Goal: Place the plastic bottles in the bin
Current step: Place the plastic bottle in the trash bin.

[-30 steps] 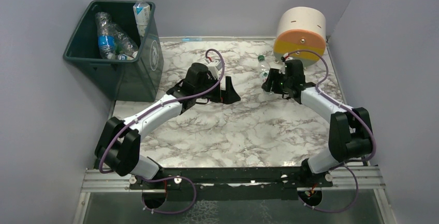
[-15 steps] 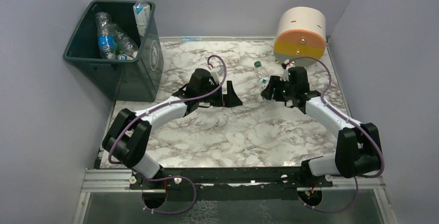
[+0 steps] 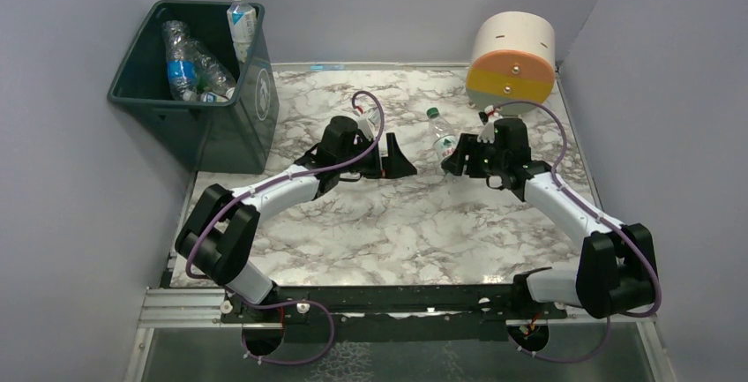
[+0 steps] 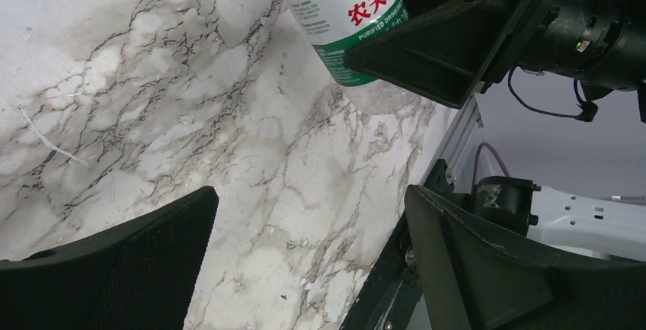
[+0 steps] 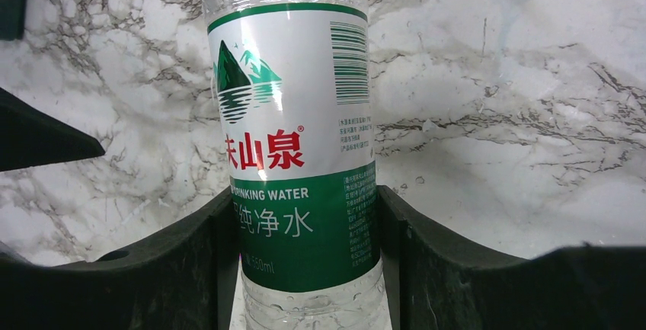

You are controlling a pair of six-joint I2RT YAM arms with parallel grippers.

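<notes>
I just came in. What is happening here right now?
The right gripper is shut on a clear water bottle with a green-and-white label, holding it tilted over the marble table. The left gripper stands open and empty close beside it, facing the bottle; this may be a handover. At the far left, the dark green bin holds several bottles.

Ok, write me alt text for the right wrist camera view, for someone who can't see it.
A clear water bottle with a white and green label, red Chinese characters and a mountain logo, fills the centre, clamped between the two black fingers of the right gripper. Behind it is a white marble tabletop with grey veins.
</notes>
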